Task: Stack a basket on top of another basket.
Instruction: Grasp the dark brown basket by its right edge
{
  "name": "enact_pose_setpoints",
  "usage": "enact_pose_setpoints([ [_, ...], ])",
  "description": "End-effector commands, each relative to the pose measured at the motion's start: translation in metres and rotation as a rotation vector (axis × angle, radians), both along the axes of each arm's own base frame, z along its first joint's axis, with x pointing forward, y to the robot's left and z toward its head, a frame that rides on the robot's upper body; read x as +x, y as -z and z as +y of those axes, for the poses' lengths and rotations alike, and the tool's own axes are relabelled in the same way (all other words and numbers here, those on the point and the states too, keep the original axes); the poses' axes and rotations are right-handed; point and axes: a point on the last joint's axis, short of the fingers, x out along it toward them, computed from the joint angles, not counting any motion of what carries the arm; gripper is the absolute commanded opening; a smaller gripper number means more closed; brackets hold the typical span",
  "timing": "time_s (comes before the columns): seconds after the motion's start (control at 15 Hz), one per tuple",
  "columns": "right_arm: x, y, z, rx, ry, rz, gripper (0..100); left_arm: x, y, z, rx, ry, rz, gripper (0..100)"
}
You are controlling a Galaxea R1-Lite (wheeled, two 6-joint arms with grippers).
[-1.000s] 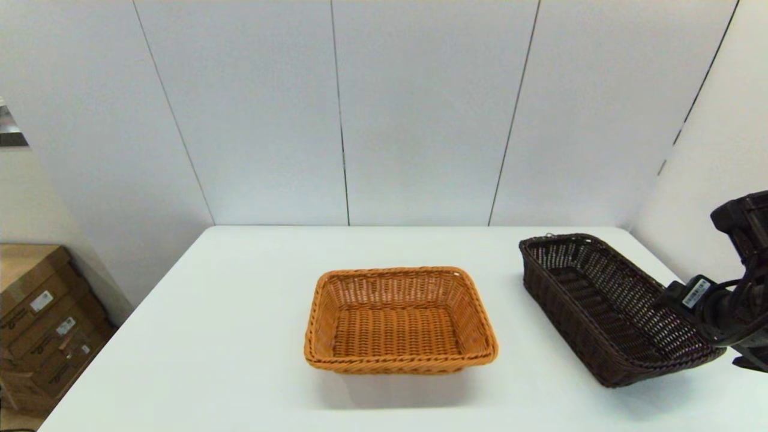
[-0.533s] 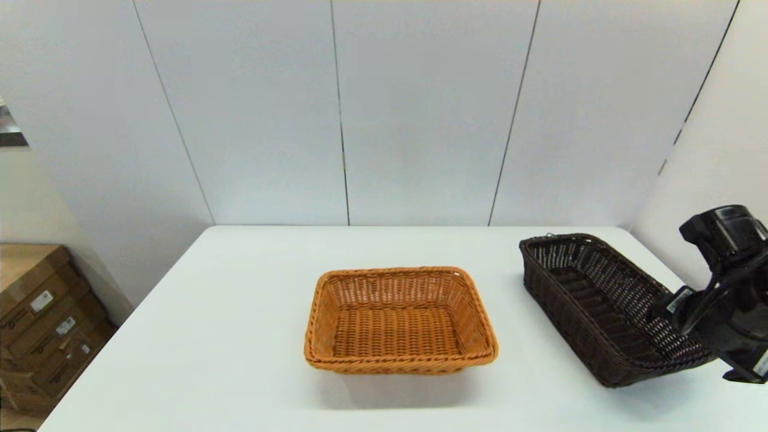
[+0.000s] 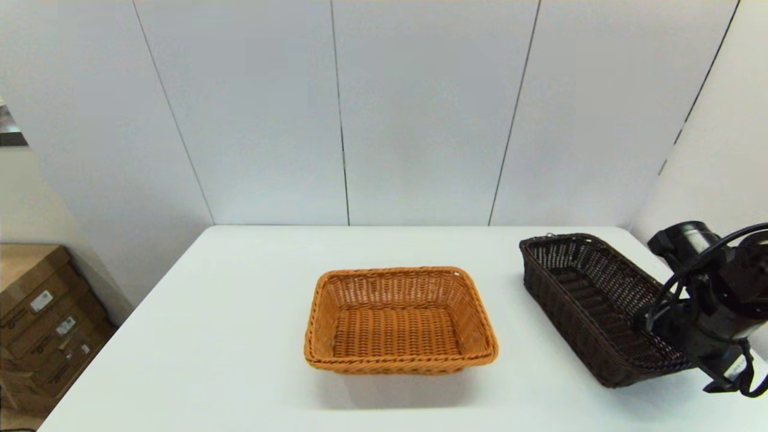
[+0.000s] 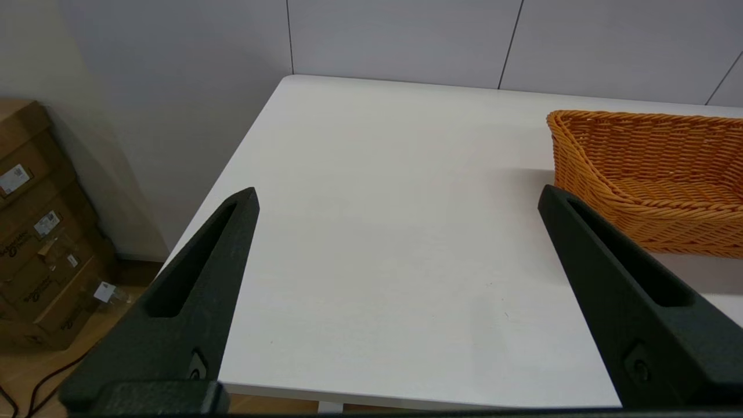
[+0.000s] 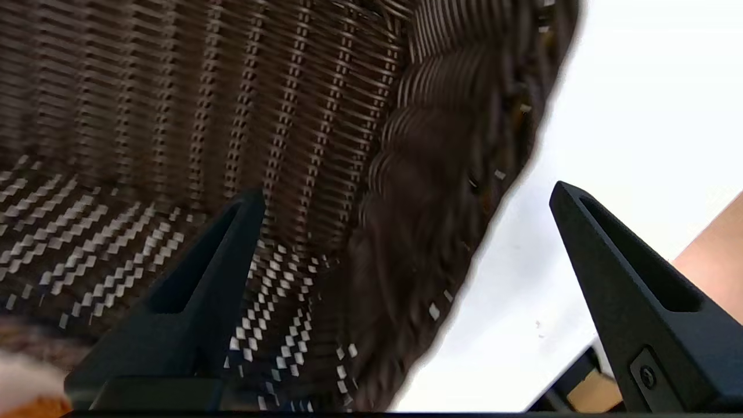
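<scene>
Dark basket (image 3: 591,303) sits on the right side of the white table (image 3: 240,336), near the right edge, lying at an angle. Its near right corner is hidden behind the right arm in the head view. In the right wrist view the right gripper (image 5: 406,200) is spread wide, straddling the basket's braided rim (image 5: 441,191): one finger (image 5: 203,273) is inside the basket, the other (image 5: 627,278) outside over the table. The weave here is smeared, so whether either finger touches the rim is hard to say; it seems not to be gripped.

Orange basket (image 3: 399,321) stands upright at the table's middle, well apart from the dark one. Only its left end shows in the left wrist view (image 4: 644,174), cut off by the frame.

Left gripper (image 4: 397,200) is released, fingers wide, hovering over the table's left near part; it does not appear in the head view.

Pale panelled walls (image 3: 420,108) stand behind the table. Cardboard boxes (image 3: 42,324) sit on the floor to the left, partly cut off.
</scene>
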Motion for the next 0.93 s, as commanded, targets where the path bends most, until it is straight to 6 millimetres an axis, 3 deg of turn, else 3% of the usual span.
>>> enact_pose_setpoints([
  [0.07, 0.006, 0.009, -0.001, 0.005, 0.011, 0.033, 100, 0.0, 0.0, 0.0, -0.001, -0.001, 0.0, 100],
  [0.67, 0.01, 0.025, -0.004, 0.03, 0.041, 0.079, 100, 0.0, 0.0, 0.0, -0.002, 0.001, 0.0, 100],
  [0.73, 0.01, 0.025, -0.004, 0.045, 0.037, 0.078, 0, 0.0, 0.0, 0.0, -0.002, 0.001, 0.0, 100],
  [0.93, 0.009, 0.026, -0.004, 0.07, 0.033, 0.082, 0, 0.0, 0.0, 0.0, -0.002, 0.001, 0.0, 100],
])
